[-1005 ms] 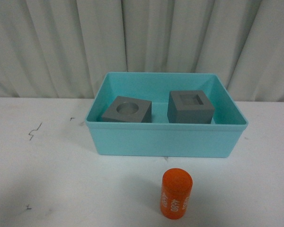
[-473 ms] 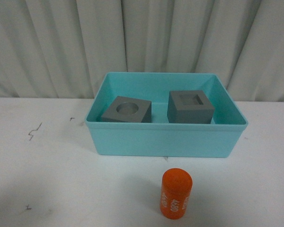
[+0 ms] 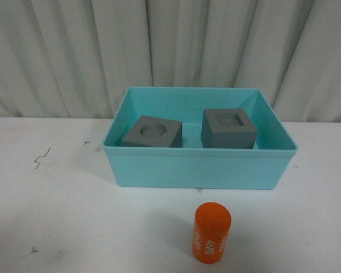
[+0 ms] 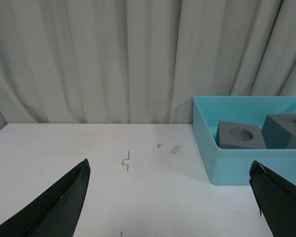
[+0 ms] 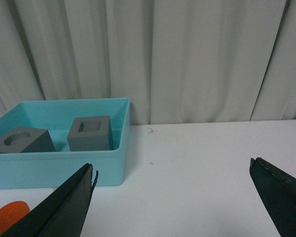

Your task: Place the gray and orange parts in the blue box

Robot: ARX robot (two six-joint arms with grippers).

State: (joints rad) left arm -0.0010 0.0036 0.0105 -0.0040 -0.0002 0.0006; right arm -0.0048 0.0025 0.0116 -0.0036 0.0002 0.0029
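Observation:
The blue box (image 3: 199, 166) stands mid-table and holds both gray cubes: one with a round recess (image 3: 153, 132) on the left, one with a square recess (image 3: 228, 128) on the right. The orange cylinder (image 3: 211, 232) with white digits stands upright on the table in front of the box. Neither arm shows in the front view. My left gripper (image 4: 170, 170) is open over bare table left of the blue box (image 4: 209, 148). My right gripper (image 5: 172, 168) is open over bare table right of the blue box (image 5: 119, 153), with the orange cylinder (image 5: 9, 216) at the frame's edge.
A white table (image 3: 57, 216) carries small dark scuff marks (image 3: 41, 158) on its left side. Pale pleated curtains (image 3: 170, 45) hang close behind the box along the table's back edge.

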